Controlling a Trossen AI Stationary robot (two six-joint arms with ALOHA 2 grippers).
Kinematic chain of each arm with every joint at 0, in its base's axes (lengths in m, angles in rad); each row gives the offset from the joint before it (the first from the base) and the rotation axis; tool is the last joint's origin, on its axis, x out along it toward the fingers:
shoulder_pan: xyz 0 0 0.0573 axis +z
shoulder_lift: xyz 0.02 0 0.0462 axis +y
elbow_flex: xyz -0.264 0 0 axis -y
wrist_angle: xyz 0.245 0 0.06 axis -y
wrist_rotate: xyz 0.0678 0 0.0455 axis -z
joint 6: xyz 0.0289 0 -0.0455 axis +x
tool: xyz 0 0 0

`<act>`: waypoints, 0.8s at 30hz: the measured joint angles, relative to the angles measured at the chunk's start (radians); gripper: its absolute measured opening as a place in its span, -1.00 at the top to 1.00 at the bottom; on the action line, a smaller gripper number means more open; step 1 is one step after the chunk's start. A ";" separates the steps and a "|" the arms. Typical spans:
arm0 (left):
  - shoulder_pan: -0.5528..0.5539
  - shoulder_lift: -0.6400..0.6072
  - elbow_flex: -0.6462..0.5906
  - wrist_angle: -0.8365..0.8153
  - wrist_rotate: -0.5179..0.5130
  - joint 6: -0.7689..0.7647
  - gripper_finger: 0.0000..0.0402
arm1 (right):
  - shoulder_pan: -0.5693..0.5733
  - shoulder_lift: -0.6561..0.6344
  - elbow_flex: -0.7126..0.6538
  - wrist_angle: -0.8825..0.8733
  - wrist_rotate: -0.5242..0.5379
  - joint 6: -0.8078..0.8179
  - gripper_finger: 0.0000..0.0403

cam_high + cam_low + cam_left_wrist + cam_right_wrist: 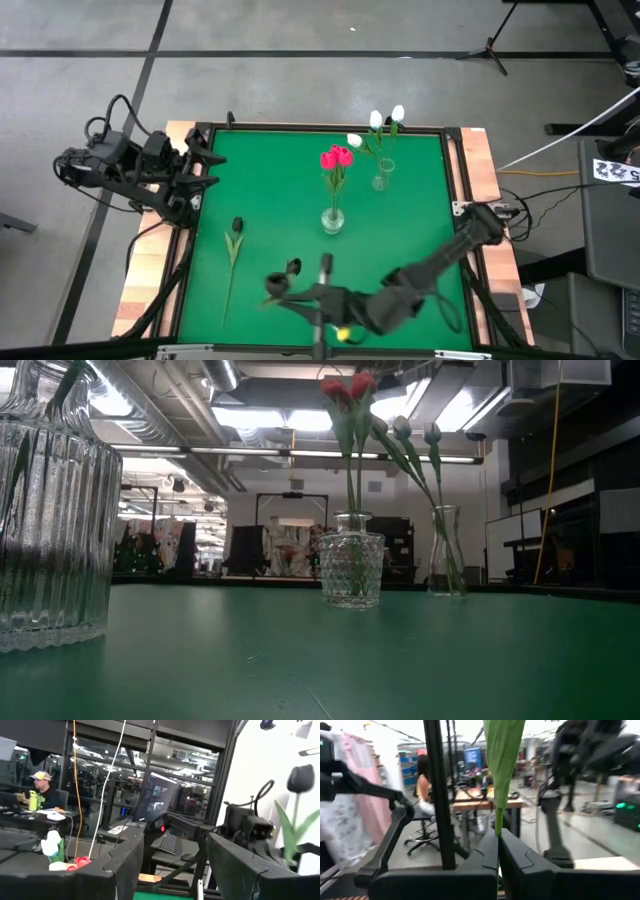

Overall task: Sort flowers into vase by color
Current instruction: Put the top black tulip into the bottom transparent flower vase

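Observation:
One dark tulip (235, 250) lies flat on the green mat, head toward the far edge. My right gripper (300, 295) is near the table's near edge, shut on a second dark tulip (293, 267). That tulip stands upright in the left wrist view, with its head (301, 777) on top. A ribbed glass vase (50, 510) stands close by, and a green stem (66, 380) shows at its top. Pink-red tulips (337, 157) stand in a small vase (333, 220). White tulips (378, 120) stand in another vase (380, 182). My left gripper (205, 165) waits open at the left edge. My right gripper pinches the dark tulip's green stem and leaf (498, 822) between its two shut fingers (470, 865). The fingers come roughly level from the table's right and lie across the stem. The flower stands upright, its leaf (502, 750) rising above the fingers. Whether its lower end touches the ribbed vase, I cannot tell.
The mat (420, 230) is bordered by a black frame and wooden edges (480, 160). The two filled vases stand in the far middle. A camera pole (322, 310) rises at the near edge beside my right arm. A seated person (42, 790) is in the room beyond.

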 joint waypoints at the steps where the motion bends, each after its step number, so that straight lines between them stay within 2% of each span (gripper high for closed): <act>1: 0.000 -0.001 0.000 -0.001 -0.001 0.008 -0.06 | -0.017 0.013 0.000 0.001 -0.038 0.021 1.00; 6: 0.000 -0.015 0.000 -0.025 -0.027 0.037 -0.06 | -0.086 0.072 0.000 0.004 -0.152 0.092 1.00; 9: 0.000 -0.027 0.000 -0.055 -0.046 0.039 -0.06 | -0.101 0.106 0.000 0.018 -0.171 0.101 1.00; 11: 0.000 -0.034 0.000 -0.067 -0.047 0.034 -0.06 | -0.097 0.123 0.000 0.025 -0.120 0.100 1.00; 13: 0.000 -0.044 0.000 -0.080 -0.047 0.021 -0.06 | -0.081 0.140 0.000 0.029 -0.023 0.094 1.00; 16: 0.000 -0.059 0.000 -0.092 -0.047 0.012 -0.06 | -0.045 0.162 0.000 0.032 0.086 -0.004 1.00; 18: 0.000 -0.070 0.000 -0.104 -0.049 0.012 -0.06 | -0.024 0.165 0.000 0.019 0.133 -0.011 1.00; 21: 0.000 -0.082 0.000 -0.102 -0.052 0.012 -0.06 | -0.012 0.165 0.000 0.065 0.138 -0.048 1.00; 24: 0.000 -0.088 0.000 -0.100 -0.053 0.012 -0.06 | -0.008 0.165 0.000 0.247 0.098 -0.218 1.00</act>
